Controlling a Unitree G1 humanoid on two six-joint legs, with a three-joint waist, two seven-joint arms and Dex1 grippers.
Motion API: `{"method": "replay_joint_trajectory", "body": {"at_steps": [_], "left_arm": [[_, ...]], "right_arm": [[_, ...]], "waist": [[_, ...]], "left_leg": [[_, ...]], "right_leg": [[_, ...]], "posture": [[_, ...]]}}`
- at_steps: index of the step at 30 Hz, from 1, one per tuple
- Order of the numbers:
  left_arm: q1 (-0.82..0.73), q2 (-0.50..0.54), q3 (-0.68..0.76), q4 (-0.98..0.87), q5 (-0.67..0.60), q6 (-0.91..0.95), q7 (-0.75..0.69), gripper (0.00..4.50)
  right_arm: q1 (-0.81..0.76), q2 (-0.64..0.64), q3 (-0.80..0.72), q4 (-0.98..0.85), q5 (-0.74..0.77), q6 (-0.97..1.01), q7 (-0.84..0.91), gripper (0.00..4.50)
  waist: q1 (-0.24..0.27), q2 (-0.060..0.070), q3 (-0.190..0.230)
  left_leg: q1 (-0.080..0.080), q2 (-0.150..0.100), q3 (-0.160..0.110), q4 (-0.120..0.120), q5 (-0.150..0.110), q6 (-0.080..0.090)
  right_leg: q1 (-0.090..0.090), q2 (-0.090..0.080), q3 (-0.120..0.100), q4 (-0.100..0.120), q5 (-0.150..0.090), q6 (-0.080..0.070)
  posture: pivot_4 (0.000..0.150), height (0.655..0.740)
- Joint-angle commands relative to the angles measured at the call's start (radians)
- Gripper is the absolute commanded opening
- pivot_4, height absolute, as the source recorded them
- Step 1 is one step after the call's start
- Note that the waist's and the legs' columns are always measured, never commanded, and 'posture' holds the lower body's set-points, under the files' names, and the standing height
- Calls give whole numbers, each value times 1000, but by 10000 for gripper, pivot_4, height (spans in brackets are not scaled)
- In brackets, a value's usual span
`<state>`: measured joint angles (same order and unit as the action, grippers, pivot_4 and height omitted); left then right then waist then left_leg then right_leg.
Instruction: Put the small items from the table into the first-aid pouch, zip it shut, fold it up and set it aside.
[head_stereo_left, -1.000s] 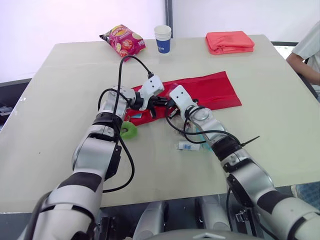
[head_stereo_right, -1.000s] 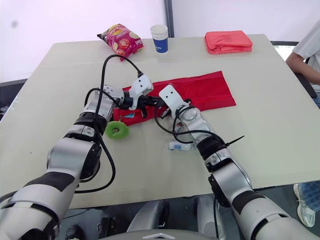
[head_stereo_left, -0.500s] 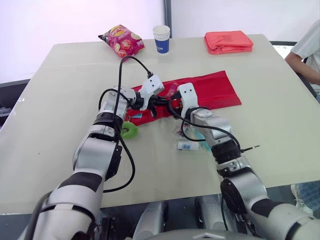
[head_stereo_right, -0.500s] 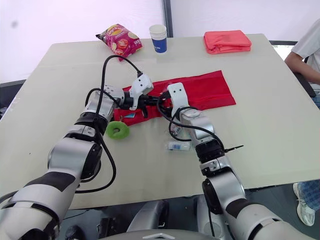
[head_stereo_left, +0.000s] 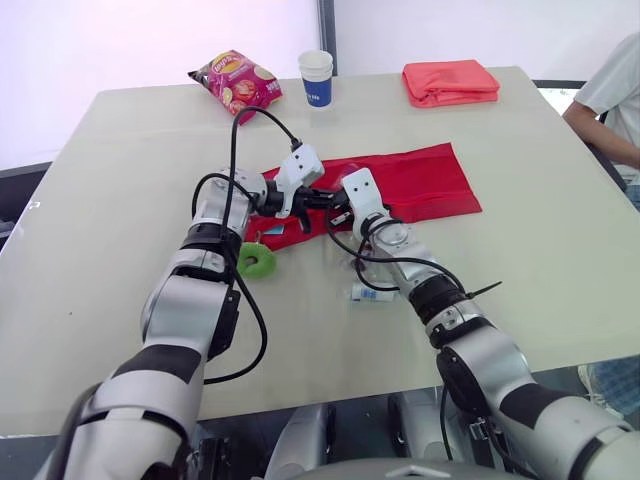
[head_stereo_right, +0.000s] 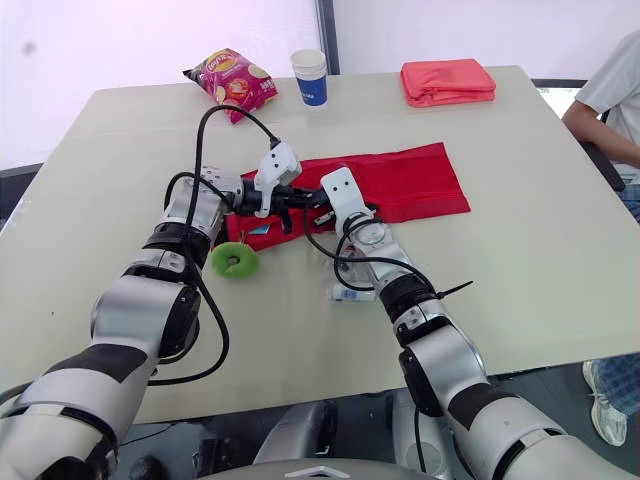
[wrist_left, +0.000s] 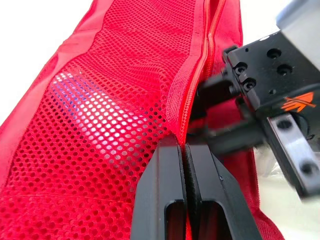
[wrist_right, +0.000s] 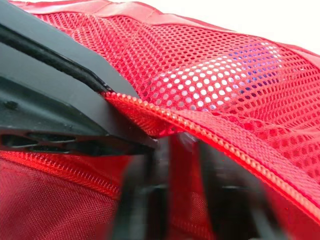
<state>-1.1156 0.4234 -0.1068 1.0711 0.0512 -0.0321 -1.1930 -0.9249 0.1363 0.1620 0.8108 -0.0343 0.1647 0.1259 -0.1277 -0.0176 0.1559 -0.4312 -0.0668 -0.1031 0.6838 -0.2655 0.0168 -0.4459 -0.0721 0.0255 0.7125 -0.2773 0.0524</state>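
At the pouch's near-left end, the left tool (wrist_left: 184, 148) is pinching the zippered edge (wrist_left: 186, 100) of the mesh pocket (wrist_left: 115, 65) between its closed fingers. The right tool (head_stereo_left: 337, 211) is meeting it at the same edge from the opposite side; it is slightly open; whether it is closing I cannot tell. One pale item is glowing through the mesh. The single red first-aid pouch (head_stereo_left: 420, 182) is lying unfolded across the middle of the table (head_stereo_left: 110, 200). Just beside its near edge, one green foam ring (head_stereo_left: 257, 261) is sitting by the left forearm, and one small white tube (head_stereo_left: 367, 293) is lying under the right forearm. Along the far edge, one crisp packet (head_stereo_left: 235, 80), one paper cup (head_stereo_left: 317, 78) and one folded coral cloth (head_stereo_left: 450, 81) are resting, the cloth well apart from the other two. One person's arm (head_stereo_left: 605, 100) is showing at the right.
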Motion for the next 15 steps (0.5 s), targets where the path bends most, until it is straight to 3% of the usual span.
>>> {"method": "replay_joint_trajectory", "body": {"at_steps": [1,5,15], "left_arm": [[-4,12,7,-29,-6,-13,5,0],[-9,14,8,-13,1,-17,33,0],[-16,13,10,2,-3,-16,44,0]], "right_arm": [[-24,32,24,-32,-20,-55,25,393],[28,-12,58,-130,-29,-29,118,393],[217,-193,135,-571,1,268,410,393]], "waist": [[0,0,0],[1,0,0],[5,0,0]], "left_leg": [[0,0,0,0,0,0],[0,0,-1,0,0,0],[-1,-1,-3,1,0,0]], "right_leg": [[0,0,0,0,0,0],[0,0,0,0,0,0],[0,0,0,0,0,0]], "posture": [[1500,7400],[1500,7400],[1500,7400]]}}
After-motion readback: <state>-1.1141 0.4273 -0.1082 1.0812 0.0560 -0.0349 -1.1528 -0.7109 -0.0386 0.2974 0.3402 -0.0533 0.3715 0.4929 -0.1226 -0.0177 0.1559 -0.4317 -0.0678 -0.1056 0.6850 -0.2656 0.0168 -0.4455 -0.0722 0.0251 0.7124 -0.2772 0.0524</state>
